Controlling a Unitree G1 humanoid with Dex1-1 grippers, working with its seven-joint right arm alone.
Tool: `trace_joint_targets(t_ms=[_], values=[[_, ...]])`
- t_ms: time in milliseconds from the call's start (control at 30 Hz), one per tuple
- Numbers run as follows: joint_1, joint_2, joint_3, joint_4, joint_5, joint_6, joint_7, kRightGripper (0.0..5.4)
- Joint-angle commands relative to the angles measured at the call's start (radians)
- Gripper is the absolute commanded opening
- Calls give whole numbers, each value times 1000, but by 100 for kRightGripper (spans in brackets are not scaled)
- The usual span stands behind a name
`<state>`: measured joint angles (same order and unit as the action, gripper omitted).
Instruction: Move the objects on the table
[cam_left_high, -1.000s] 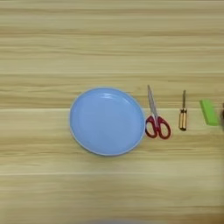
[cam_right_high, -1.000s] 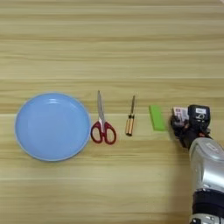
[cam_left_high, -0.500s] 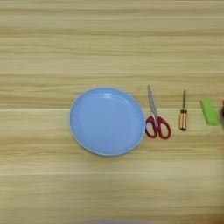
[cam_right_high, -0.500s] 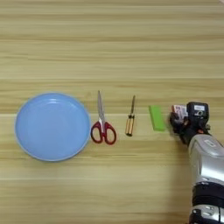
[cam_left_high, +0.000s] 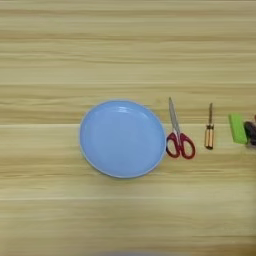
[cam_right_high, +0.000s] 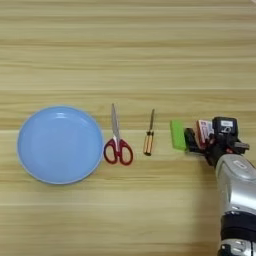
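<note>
Looks like basically nothing is getting moved yet, judging from how stuff is lying. The blue plate (cam_right_high: 60, 144) is sitting empty toward 9 o'clock on the table (cam_right_high: 128, 50), and all four small items are lined up in a row to its 3 o'clock side, none of them on it. I'm guessing the plate is where they're meant to end up, but the task doesn't actually say, so take that with salt.

Count: one plate, one pair of red-handled scissors (cam_right_high: 117, 145), one screwdriver (cam_right_high: 149, 140), one green block (cam_right_high: 177, 134), one red-and-white box. That's four objects to move, zero done as far as I can see.

Where things are sitting: the scissors are lying just beside the plate's rim at its 3 o'clock, blades pointing to 12, not quite touching it I think. The screwdriver is lying a bit further toward 3, tip at 12, handle at 6. The green block is next over, again toward 3.

The right gripper (cam_right_high: 192, 139) is coming in from the 4 o'clock corner on the silver forearm (cam_right_high: 239, 187), and one black finger is sitting right up against the block's 3 o'clock side. Honestly it's spread, not pinched, but I can't tell if it's gripping anything; the block is looking flat on the wood.
</note>
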<state>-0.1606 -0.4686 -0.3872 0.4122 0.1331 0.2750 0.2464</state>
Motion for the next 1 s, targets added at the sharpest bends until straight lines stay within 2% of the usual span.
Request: trace_joint_targets(t_ms=[33, 533, 1000], values=[[-35, -38, -11, -80, 8, -6, -13, 537], [-9, -31, -20, -192, 23, 32, -25, 537], [39, 10, 7, -362, 44, 74, -14, 537]])
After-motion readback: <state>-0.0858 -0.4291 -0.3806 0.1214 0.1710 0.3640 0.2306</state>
